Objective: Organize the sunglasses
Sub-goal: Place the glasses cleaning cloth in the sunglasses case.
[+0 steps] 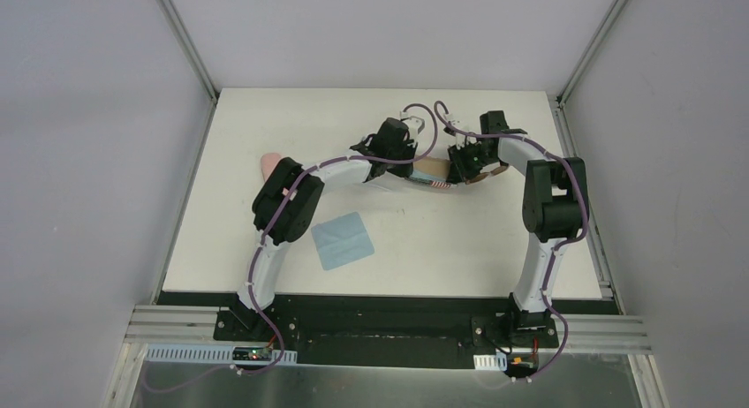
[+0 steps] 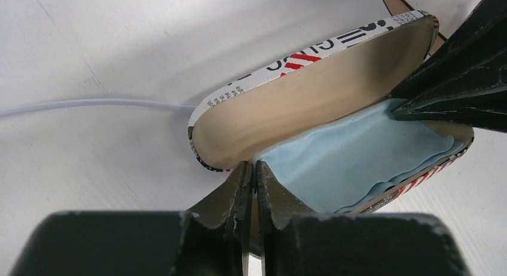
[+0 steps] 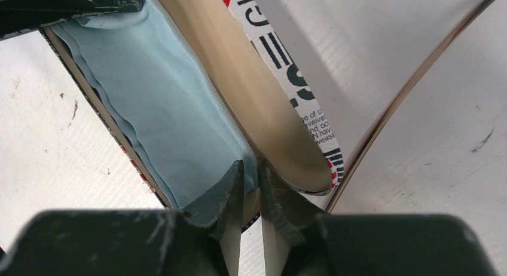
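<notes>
The black-and-white lettered case (image 1: pixel 433 180) lies open at the back middle of the table, lid (image 2: pixel 311 91) raised, with a light blue cloth (image 2: pixel 353 162) inside it. My left gripper (image 2: pixel 254 168) is shut on a corner of the cloth, at the case's left end. My right gripper (image 3: pixel 250 171) is shut on another corner of the cloth, at the opposite end of the case (image 3: pixel 281 109). The thin brown-framed sunglasses (image 1: pixel 491 172) lie on the table just beyond the case, and their rim (image 3: pixel 406 91) shows in the right wrist view. The pale whitish-lilac pair is partly in view.
A pink case (image 1: pixel 268 165) lies at the left, partly behind my left arm. A second light blue cloth (image 1: pixel 343 240) lies flat in front of it. A thin part of the pale pair runs across the table to the lettered case.
</notes>
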`<state>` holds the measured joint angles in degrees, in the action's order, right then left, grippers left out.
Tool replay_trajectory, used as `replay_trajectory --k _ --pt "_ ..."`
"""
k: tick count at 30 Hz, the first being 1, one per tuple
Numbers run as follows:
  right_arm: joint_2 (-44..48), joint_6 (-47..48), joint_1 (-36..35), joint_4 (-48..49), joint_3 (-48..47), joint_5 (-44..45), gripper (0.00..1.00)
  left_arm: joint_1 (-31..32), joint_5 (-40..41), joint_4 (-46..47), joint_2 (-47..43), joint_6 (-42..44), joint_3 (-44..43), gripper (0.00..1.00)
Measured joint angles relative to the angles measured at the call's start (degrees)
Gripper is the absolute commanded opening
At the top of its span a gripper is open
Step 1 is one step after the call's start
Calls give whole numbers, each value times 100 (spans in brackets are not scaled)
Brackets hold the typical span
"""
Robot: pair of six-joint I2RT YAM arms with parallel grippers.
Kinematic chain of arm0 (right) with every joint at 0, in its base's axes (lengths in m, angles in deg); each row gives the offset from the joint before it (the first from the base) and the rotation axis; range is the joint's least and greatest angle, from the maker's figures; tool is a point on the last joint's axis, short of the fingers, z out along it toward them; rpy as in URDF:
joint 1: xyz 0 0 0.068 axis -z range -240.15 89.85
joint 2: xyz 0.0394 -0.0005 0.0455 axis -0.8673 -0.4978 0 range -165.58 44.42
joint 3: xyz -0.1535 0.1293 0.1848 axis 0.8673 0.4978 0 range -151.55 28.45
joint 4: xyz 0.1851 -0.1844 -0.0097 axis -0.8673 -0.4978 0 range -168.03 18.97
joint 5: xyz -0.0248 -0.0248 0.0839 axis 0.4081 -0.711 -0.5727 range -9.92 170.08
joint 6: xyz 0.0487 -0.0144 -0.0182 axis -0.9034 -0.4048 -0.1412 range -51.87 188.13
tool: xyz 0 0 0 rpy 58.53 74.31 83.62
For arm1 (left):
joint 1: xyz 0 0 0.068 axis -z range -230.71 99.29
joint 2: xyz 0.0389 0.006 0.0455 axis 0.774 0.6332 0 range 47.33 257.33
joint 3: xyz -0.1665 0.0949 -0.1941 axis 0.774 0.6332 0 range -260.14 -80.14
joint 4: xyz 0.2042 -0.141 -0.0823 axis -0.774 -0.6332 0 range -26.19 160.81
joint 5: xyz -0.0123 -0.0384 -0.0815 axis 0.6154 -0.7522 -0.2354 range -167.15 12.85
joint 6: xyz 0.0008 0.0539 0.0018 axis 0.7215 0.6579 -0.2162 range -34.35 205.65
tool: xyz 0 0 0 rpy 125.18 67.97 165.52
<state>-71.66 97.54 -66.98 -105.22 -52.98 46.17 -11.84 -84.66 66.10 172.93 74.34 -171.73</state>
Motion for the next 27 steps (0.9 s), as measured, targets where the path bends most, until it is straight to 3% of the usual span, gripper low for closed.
replay_trajectory --k 14,19,27 --pt "354 -190 0 -28 -122 7 21 0 168 0 -472 7 76 25" --pt "592 -240 0 -61 -173 9 23 0 304 13 -857 -2 267 35" --pt "1744 -227 7 -87 238 13 32 0 787 -175 -2531 -348 1690 47"
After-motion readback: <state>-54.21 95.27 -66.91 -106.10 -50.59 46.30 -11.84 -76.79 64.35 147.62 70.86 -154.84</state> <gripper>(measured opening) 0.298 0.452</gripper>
